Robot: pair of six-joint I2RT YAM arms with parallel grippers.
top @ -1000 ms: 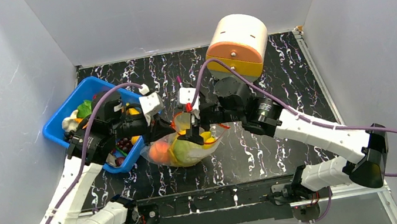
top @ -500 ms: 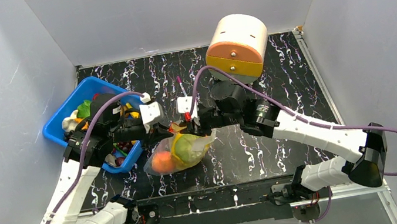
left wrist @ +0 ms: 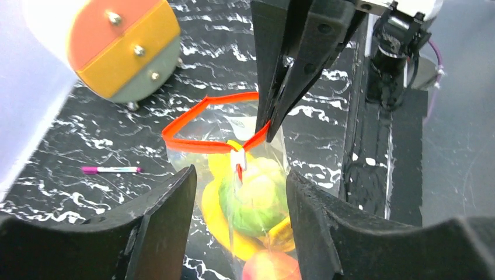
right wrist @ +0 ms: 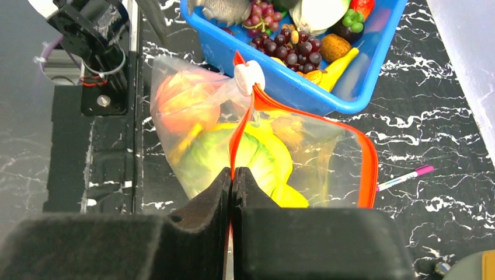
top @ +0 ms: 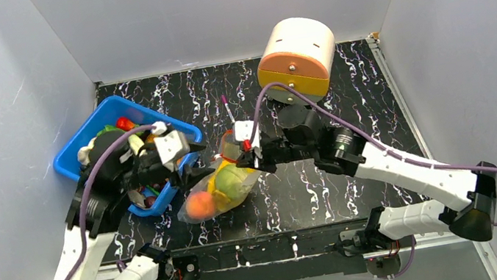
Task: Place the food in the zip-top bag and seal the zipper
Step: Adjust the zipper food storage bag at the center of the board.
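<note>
Right gripper [right wrist: 232, 174]: jaws pinched flat on the zipper [right wrist: 366, 163], at the strip's near side.
Left gripper [left wrist: 238, 181]: jaws apart, gripping nothing.
Zip-top bag [right wrist: 315, 146]: directly ahead of the right fingertips and just ahead of the left ones, lying between the two grippers with its mouth gaping.
White slider [right wrist: 249, 76]: on the strip, beyond the right gripper's pinch.
Food in bag: green cabbage [right wrist: 216, 154], banana [right wrist: 280, 157], orange fruit [right wrist: 175, 105].
Blue bin [right wrist: 292, 87]: beyond the bag from the right gripper, holding grapes [right wrist: 292, 49].

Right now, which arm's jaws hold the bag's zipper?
Those of the right arm, shut on the zipper; those of the left arm stand open, gripping nothing.
</note>
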